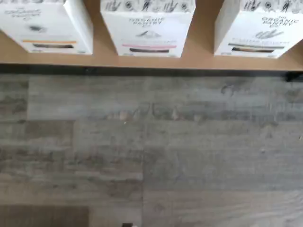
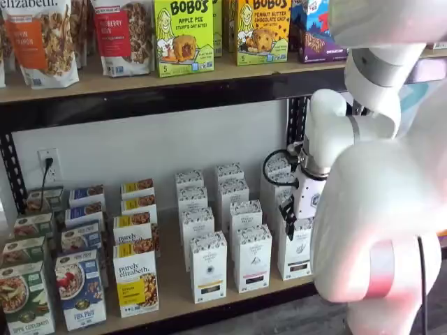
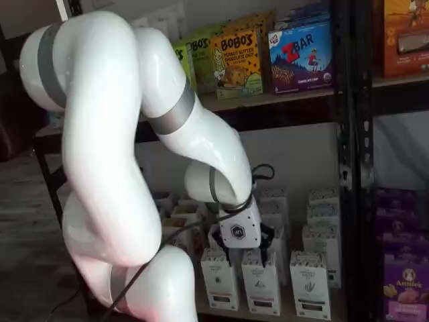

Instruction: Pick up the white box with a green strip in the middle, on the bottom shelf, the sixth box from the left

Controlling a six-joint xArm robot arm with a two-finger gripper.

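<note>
In the wrist view three tall white cartons stand along the front edge of the light-tan wooden bottom shelf (image 1: 203,59): a yellow-strip carton (image 1: 45,23), a pink-strip carton (image 1: 147,26), then the tall narrow white box with the greenish strip (image 1: 258,28). In a shelf view, the white-bodied gripper with black fingers (image 2: 289,227) hangs nearest the pink-strip carton, the one beside that box (image 2: 295,250), whose long axis is upright. The fingers are apart.

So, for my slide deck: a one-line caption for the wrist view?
Three white cartons on the bottom shelf: the white box stands beside the pink-strip carton.
</note>
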